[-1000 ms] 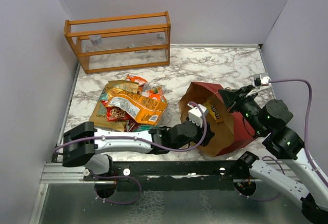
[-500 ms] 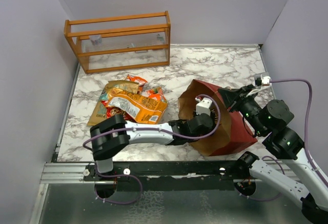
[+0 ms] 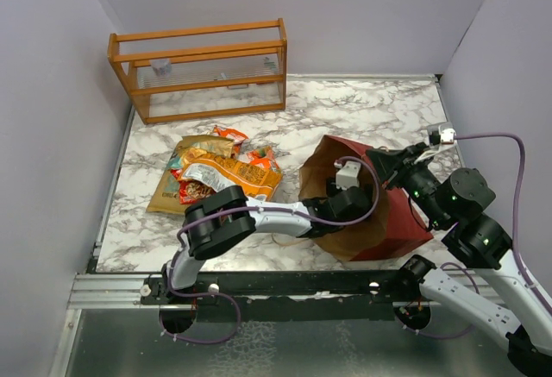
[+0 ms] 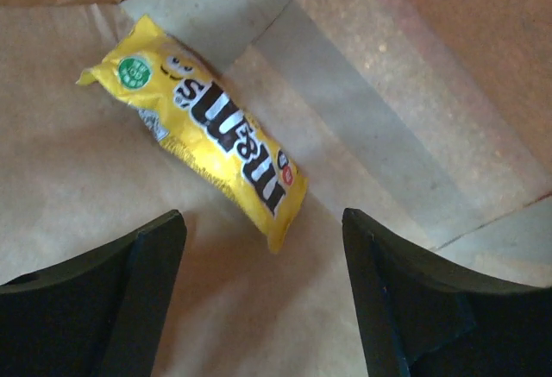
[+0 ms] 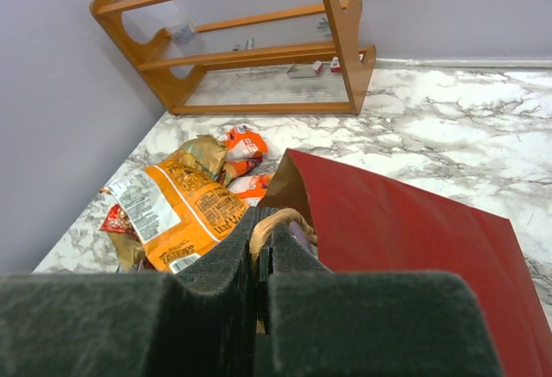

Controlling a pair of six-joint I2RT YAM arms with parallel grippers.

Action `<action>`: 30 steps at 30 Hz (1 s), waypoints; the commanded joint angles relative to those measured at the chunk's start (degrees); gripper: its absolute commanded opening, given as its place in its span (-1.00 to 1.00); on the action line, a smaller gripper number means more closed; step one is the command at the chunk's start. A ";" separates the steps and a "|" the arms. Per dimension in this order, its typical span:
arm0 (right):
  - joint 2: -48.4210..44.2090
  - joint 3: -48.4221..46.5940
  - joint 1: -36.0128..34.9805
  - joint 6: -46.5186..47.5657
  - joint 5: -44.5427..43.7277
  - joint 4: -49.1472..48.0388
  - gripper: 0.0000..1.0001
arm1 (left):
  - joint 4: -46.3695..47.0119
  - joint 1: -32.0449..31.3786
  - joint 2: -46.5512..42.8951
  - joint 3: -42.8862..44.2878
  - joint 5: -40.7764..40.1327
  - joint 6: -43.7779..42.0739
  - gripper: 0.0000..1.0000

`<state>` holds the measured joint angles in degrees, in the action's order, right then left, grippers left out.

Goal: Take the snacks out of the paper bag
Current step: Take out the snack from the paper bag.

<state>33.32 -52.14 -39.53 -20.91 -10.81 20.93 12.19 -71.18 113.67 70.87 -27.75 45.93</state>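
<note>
Deeper into the paper bag [image 3: 392,217] than a moment ago goes the left arm [image 3: 276,215]; the right fingers [image 5: 216,291] are clamped on the bag's handle, holding it open. Most snacks [image 3: 226,180] lie piled on the worktop [image 3: 362,109]. One yellow packet [image 4: 207,127] lies on the bag's floor, with the left fingers [image 4: 129,299] spread apart just short of it.

Left end effector [image 4: 261,223] spread wide; right end effector [image 5: 259,241] pinched shut.
</note>
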 commanded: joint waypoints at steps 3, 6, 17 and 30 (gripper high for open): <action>-0.30 -1.54 0.08 -0.83 3.15 -1.87 -0.96 | 5.07 0.50 6.21 5.58 -7.47 -5.13 0.74; -0.18 -2.44 0.07 -0.80 3.59 -1.06 -0.96 | 2.71 1.65 8.23 7.81 -9.37 -3.52 0.74; -2.96 -3.13 0.07 -2.71 4.10 1.33 -0.96 | 4.25 3.18 17.81 15.39 -7.61 -8.20 0.37; -5.72 -2.33 0.07 -3.34 1.93 3.99 -0.96 | 7.36 3.39 7.92 10.16 -4.41 -14.82 -0.76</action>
<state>29.19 -53.67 -39.53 -23.16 -8.29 24.84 17.65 -68.18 129.25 84.66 -34.30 33.67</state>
